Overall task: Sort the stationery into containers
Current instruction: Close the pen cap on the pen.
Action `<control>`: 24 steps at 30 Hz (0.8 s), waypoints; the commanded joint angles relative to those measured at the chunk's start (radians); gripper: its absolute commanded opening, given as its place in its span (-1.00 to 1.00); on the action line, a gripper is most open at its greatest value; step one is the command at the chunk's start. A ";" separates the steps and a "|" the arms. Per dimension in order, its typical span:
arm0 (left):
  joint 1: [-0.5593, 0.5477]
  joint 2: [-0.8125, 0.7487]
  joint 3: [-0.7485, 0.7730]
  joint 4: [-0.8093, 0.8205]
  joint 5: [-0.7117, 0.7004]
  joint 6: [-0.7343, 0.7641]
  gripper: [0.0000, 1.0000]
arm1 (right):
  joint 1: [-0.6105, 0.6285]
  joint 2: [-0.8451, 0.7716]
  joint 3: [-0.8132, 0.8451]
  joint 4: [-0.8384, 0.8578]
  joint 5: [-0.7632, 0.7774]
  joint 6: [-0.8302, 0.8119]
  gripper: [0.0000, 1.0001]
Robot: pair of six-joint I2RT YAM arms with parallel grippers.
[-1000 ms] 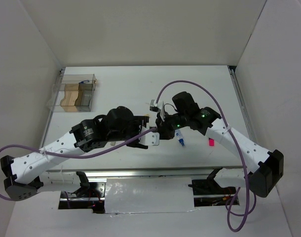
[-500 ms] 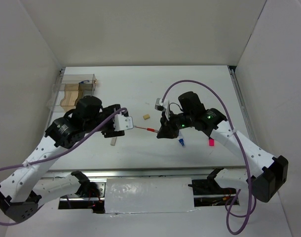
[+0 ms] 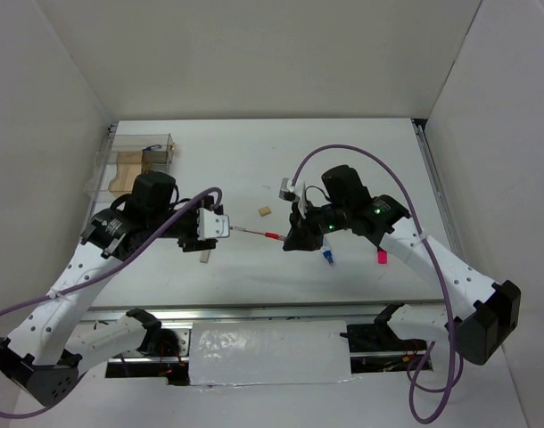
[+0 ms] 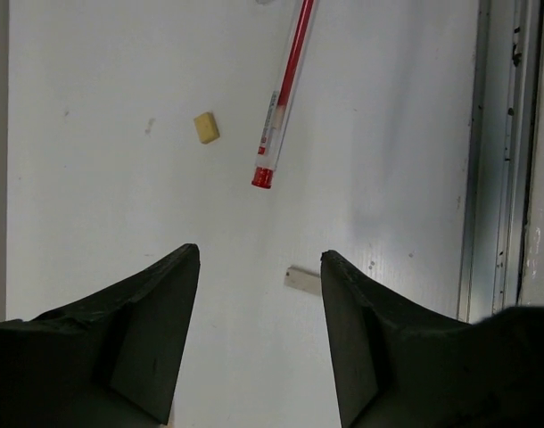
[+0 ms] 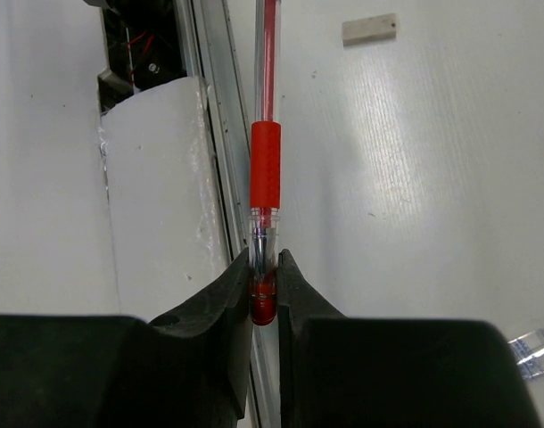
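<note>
Since a second ago the left arm has swung away from the middle of the table, where it crowded the right arm, and its left claw (image 4: 259, 259) now faces back toward the right one with a stretch of bare table between them. The right arm has barely shifted. The right claw (image 5: 263, 267) is clamped on the tip end of the thin red pen (image 5: 265, 169), which is held out straight ahead of it. Its red grip sleeve sits just beyond the fingers, and the rest of the barrel runs on toward the left arm. The left claw stands wide apart with nothing between its jaws. From its own camera, the pen's capped end lies directly ahead of the gap, near but not yet inside it, with the barrel slanting away and slightly to the right. So the pen's long axis points roughly from one claw to the other. This looks like a hand-over being lined up — the left claw would need to advance along that axis to take the free end. A tan eraser block (image 4: 205, 127) lies ahead and to the left of the left claw. The compartmented clear box (image 3: 143, 165) sits far behind the left claw — that arm is much the nearer to it.
</note>
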 commanded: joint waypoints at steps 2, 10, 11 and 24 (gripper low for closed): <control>0.000 0.028 -0.003 0.052 0.094 0.016 0.29 | 0.025 0.002 0.054 -0.024 -0.021 -0.025 -1.00; -0.045 0.051 -0.009 0.067 0.098 0.015 0.16 | 0.057 0.022 0.063 -0.024 -0.009 -0.031 -1.00; -0.048 0.052 -0.010 0.068 0.097 0.018 0.16 | 0.062 0.024 0.069 -0.024 -0.009 -0.032 -1.00; -0.099 0.077 -0.012 0.027 0.095 0.033 -0.20 | 0.070 0.038 0.085 -0.025 -0.009 -0.032 -1.00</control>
